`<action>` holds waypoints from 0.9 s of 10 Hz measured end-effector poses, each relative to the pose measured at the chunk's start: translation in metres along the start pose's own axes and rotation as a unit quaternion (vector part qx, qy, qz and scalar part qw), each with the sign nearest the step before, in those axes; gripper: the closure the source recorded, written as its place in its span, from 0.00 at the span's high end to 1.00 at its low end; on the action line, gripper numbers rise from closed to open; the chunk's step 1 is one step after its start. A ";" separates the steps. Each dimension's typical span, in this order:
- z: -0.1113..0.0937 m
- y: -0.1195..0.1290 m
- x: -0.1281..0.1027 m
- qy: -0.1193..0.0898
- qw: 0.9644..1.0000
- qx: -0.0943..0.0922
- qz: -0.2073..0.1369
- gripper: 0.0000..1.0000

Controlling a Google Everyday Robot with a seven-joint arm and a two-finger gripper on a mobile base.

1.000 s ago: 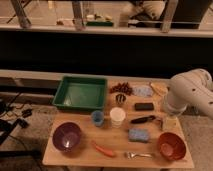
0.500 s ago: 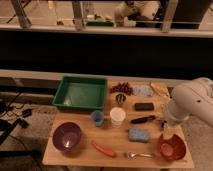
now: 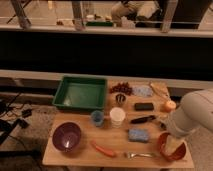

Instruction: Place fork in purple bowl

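The fork (image 3: 137, 155) is a small silver one lying flat near the table's front edge, just left of the orange-red bowl (image 3: 172, 148). The purple bowl (image 3: 66, 136) stands empty at the front left of the wooden table (image 3: 80, 156). My white arm (image 3: 192, 117) reaches in from the right. My gripper (image 3: 165, 131) hangs at its lower end over the left rim of the orange-red bowl, right of and above the fork and far from the purple bowl. I see nothing in it.
A green tray (image 3: 80, 93) sits at the back left. A blue cup (image 3: 97, 118), a white cup (image 3: 117, 117), a black-handled utensil (image 3: 143, 119), a blue sponge (image 3: 138, 135) and an orange stick (image 3: 103, 149) fill the middle. Grapes (image 3: 121, 89), a black block (image 3: 144, 106) and an orange fruit (image 3: 170, 105) lie behind.
My arm has come forward, from above the table's right side to over the orange-red bowl. The objects on the table have not moved.
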 end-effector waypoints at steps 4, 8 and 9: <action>0.001 0.007 -0.006 -0.003 1.000 -0.006 -0.011 0.80; 0.001 0.007 -0.007 -0.004 1.000 -0.005 -0.011 0.80; 0.001 0.007 -0.007 -0.004 1.000 -0.004 -0.011 0.80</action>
